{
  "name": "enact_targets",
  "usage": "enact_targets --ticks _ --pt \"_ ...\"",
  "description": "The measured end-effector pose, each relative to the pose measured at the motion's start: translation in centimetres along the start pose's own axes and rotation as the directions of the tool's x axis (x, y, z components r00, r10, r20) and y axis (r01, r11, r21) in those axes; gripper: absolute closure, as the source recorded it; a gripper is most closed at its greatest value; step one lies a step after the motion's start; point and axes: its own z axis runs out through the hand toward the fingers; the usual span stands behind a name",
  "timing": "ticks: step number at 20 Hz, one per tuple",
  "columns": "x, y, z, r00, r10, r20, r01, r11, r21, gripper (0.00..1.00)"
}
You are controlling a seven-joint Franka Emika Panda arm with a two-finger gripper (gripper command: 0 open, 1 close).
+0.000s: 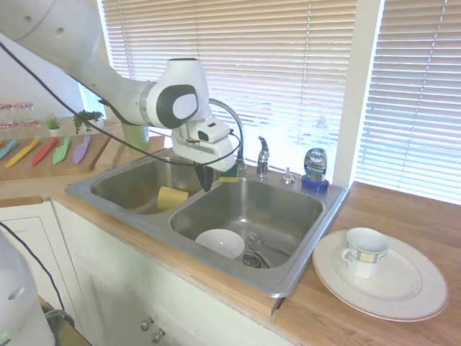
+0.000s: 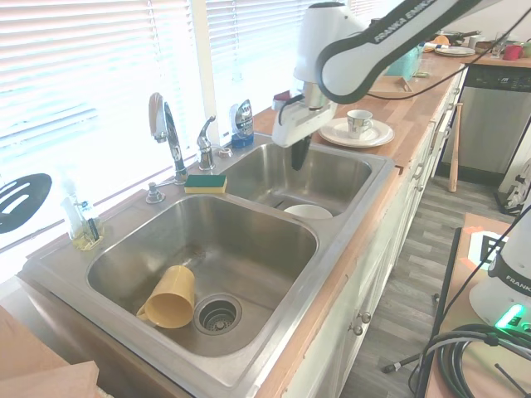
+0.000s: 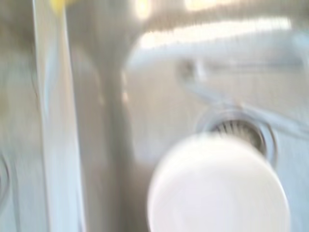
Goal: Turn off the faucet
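The faucet stands at the back rim of the double sink (image 1: 302, 270). Its chrome gooseneck spout (image 1: 232, 121) arches behind my wrist, and its small lever handle (image 1: 263, 155) stands upright on a short post. In the second exterior view the spout (image 2: 166, 124) and the handle (image 2: 205, 141) both show in full. My gripper (image 1: 207, 180) hangs fingers down over the basin holding the white bowl, close to the divider. It is shut, holds nothing, and is apart from the handle (image 2: 299, 156). I see no water stream.
A white bowl (image 1: 220, 243) lies by the drain. A yellow cup (image 2: 170, 297) lies in the other basin. A sponge (image 2: 205, 182), a low chrome cap (image 1: 288, 175) and a dish-soap bottle (image 1: 315, 166) line the back rim. A plate (image 1: 403, 295) with a mug (image 1: 365, 251) sits on the counter.
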Motion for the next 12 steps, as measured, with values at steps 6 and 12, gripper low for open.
enact_targets --ticks 6,12 --pt "5.1 -8.9 -0.9 0.996 0.046 -0.074 -0.041 0.997 0.067 1.00" --pt "9.5 -15.1 -1.9 0.983 0.111 -0.149 -0.084 0.980 0.178 1.00"
